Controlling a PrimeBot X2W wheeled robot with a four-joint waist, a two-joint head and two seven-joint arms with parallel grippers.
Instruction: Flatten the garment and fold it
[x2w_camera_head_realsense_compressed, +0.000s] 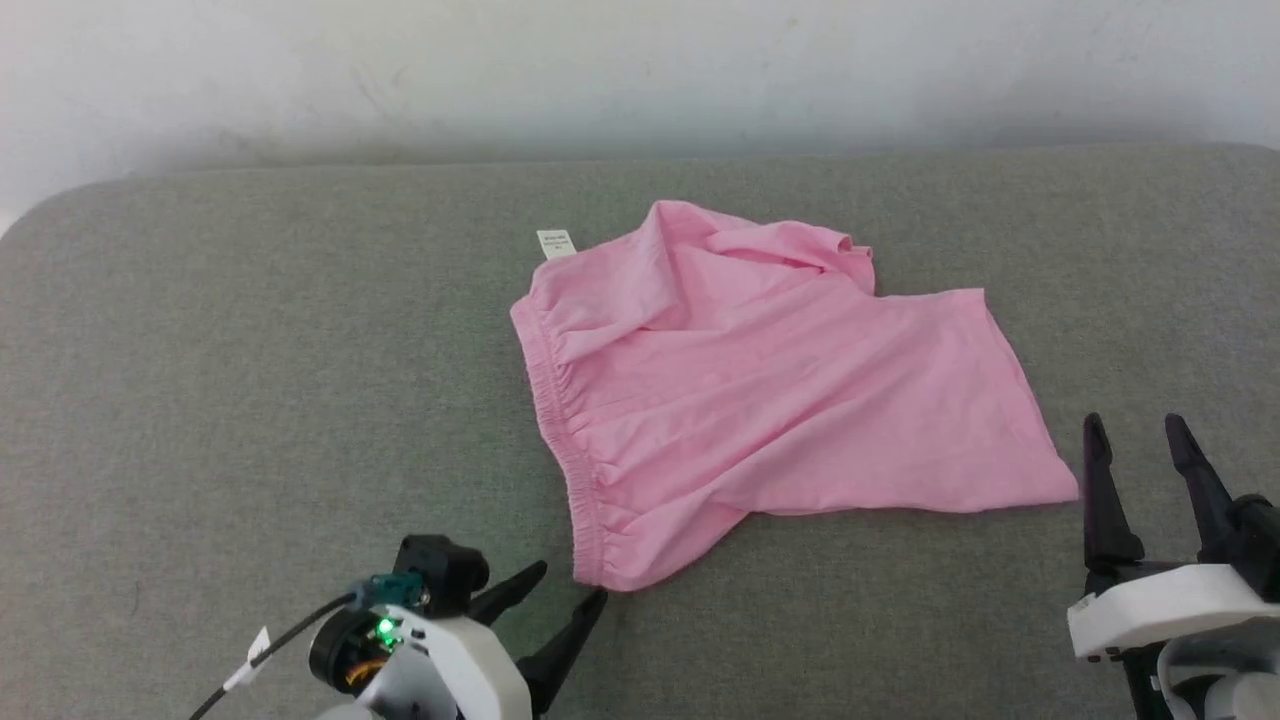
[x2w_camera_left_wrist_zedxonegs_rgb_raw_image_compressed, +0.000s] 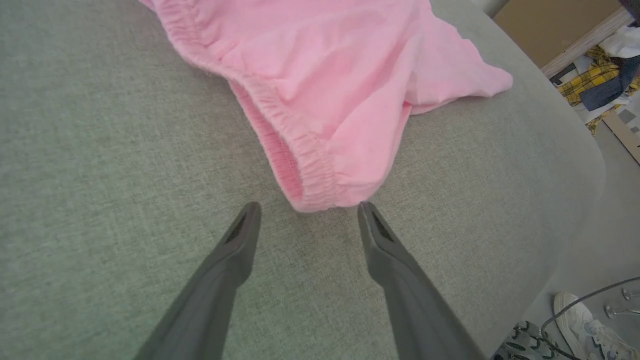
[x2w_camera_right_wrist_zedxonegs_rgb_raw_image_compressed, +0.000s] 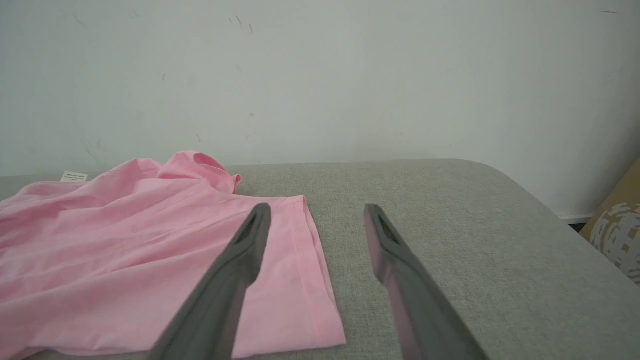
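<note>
Left gripper (x2w_camera_head_realsense_compressed: 573, 583) released, jaws spread wide, holding nothing, fingertips just beside the near corner of the waistband (x2w_camera_head_realsense_compressed: 560, 420); in the left wrist view one fingertip (x2w_camera_left_wrist_zedxonegs_rgb_raw_image_compressed: 364, 207) looks to touch that corner, can't tell for sure. Right gripper (x2w_camera_head_realsense_compressed: 1134, 425) also released and empty, jaws apart, just beside the leg hem corner; in the right wrist view its one finger (x2w_camera_right_wrist_zedxonegs_rgb_raw_image_compressed: 250, 240) crosses in front of the leg cloth. The garment (x2w_camera_head_realsense_compressed: 760, 400), pink shorts, lies crumpled on the grey padded surface (x2w_camera_head_realsense_compressed: 250, 400), between the two grippers, with the waistband toward the robot's left and the far leg bunched into a fold (x2w_camera_head_realsense_compressed: 800, 245). White label tag (x2w_camera_head_realsense_compressed: 556, 243) sticks out at the far end of the waistband; print on it too small to read. Left wrist view adds a white shoe (x2w_camera_left_wrist_zedxonegs_rgb_raw_image_compressed: 585, 325), yellow plaid cloth (x2w_camera_left_wrist_zedxonegs_rgb_raw_image_compressed: 595, 80) and a cardboard panel (x2w_camera_left_wrist_zedxonegs_rgb_raw_image_compressed: 545, 25) off the surface's edge. Right wrist view adds the scuffed white wall (x2w_camera_right_wrist_zedxonegs_rgb_raw_image_compressed: 350, 75).
</note>
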